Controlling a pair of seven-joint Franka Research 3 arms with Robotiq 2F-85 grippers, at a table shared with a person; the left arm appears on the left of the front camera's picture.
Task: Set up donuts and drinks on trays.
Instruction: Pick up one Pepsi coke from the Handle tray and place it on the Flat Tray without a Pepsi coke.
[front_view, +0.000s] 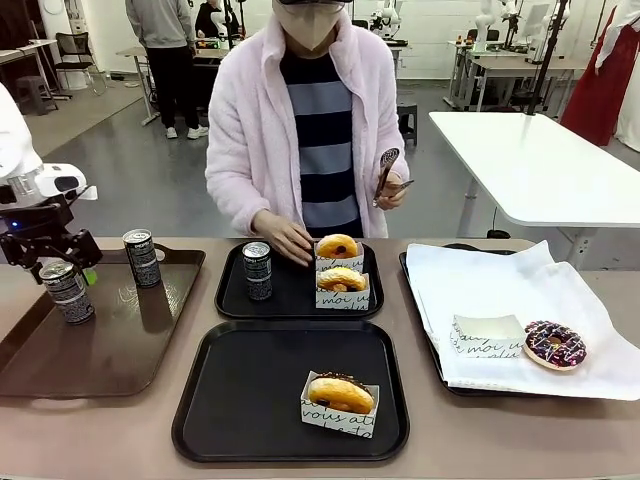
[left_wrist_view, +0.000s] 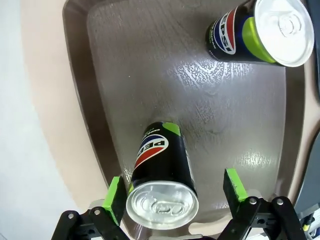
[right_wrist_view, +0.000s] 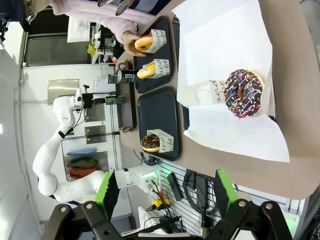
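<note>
My left gripper (front_view: 62, 270) stands open around the top of a dark can (front_view: 69, 295) upright on the brown tray (front_view: 120, 350). In the left wrist view that can (left_wrist_view: 162, 180) sits between the green pads (left_wrist_view: 116, 197), close to one and apart from the other. A second can (front_view: 142, 258) stands nearby. The far black tray (front_view: 300, 300) carries a third can (front_view: 257, 270) and two sleeved donuts (front_view: 341, 281). A person's hand (front_view: 285, 238) rests beside them. The near black tray (front_view: 250, 400) holds one sleeved donut (front_view: 340, 395). My right gripper (right_wrist_view: 166, 195) hangs open, high above the table.
A white-paper-lined tray (front_view: 500, 280) at the right bears a chocolate sprinkled donut (front_view: 555, 344) and an empty paper sleeve (front_view: 485, 335). The person's other hand holds tongs (front_view: 386, 170) over the table's far edge.
</note>
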